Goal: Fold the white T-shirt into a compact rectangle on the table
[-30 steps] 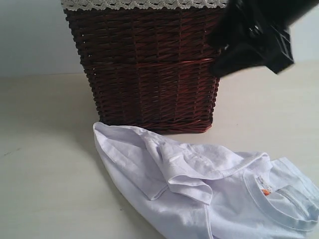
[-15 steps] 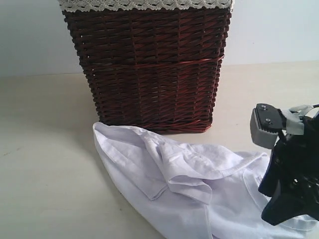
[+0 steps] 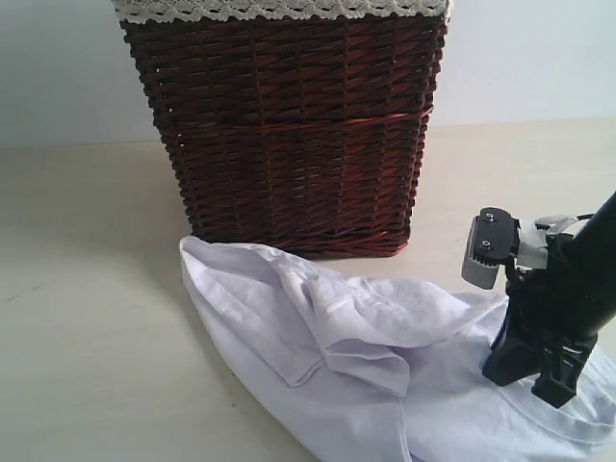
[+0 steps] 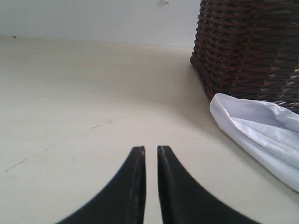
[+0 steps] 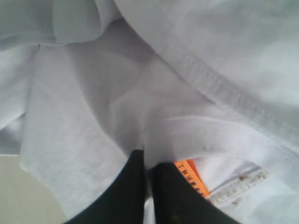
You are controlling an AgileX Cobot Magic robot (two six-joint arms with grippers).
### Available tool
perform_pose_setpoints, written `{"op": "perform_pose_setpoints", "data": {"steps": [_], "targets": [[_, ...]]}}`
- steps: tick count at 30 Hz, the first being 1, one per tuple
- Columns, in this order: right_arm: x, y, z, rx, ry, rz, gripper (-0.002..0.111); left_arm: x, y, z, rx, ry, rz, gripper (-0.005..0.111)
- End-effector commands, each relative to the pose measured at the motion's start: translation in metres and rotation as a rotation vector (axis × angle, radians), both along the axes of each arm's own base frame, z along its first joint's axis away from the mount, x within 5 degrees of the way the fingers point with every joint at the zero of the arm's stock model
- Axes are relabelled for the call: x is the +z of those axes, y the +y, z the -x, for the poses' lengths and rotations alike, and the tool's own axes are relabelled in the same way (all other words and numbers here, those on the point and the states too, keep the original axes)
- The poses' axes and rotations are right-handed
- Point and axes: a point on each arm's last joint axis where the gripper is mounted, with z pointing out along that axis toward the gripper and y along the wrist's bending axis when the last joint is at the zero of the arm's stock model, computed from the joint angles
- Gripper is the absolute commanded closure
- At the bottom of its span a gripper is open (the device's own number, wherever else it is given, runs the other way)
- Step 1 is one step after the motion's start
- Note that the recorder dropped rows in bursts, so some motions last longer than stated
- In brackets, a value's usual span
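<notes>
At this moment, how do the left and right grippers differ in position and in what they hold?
The left gripper is over bare table, clear of the white T-shirt; the right gripper is down on the shirt by its collar. The left gripper's jaws hold nothing; the right gripper's pinch fabric beside an orange label. Both have jaws drawn together.

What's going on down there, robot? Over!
Left gripper shut, empty, over bare table. Right gripper shut on shirt. Shirt crumpled, not folded yet. Basket close behind shirt. Over.
</notes>
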Motion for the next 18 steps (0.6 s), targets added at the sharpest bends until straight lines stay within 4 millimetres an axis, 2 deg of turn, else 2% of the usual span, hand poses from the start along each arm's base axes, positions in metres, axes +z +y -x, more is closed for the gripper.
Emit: {"op": "perform_pose_setpoints", "data": {"steps": [1, 4, 8, 11, 13, 16, 18], "targets": [[0.015, -0.001, 0.001, -0.022, -0.085, -0.009, 0.108, 0.001, 0.000, 0.000, -0.006, -0.014, -0.004, 0.095], [0.032, -0.006, -0.004, -0.075, -0.237, 0.018, 0.108, 0.001, 0.000, 0.000, -0.006, -0.014, -0.004, 0.095], [0.061, -0.016, -0.020, -0.241, -0.546, 0.068, 0.108, 0.001, 0.000, 0.000, -0.006, -0.014, -0.004, 0.095], [0.073, -0.021, -0.030, -0.325, -0.704, 0.069, 0.108, 0.001, 0.000, 0.000, -0.006, -0.014, -0.004, 0.095], [0.073, -0.022, -0.035, -0.344, -0.750, 0.074, 0.108, 0.001, 0.000, 0.000, -0.006, -0.014, -0.004, 0.095], [0.064, -0.022, -0.042, -0.354, -0.751, 0.088, 0.107, 0.001, 0.000, 0.000, -0.006, -0.014, -0.004, 0.095], [0.055, -0.023, -0.049, -0.365, -0.757, 0.101, 0.100, 0.001, 0.000, 0.000, -0.006, -0.014, -0.004, 0.095]]}}
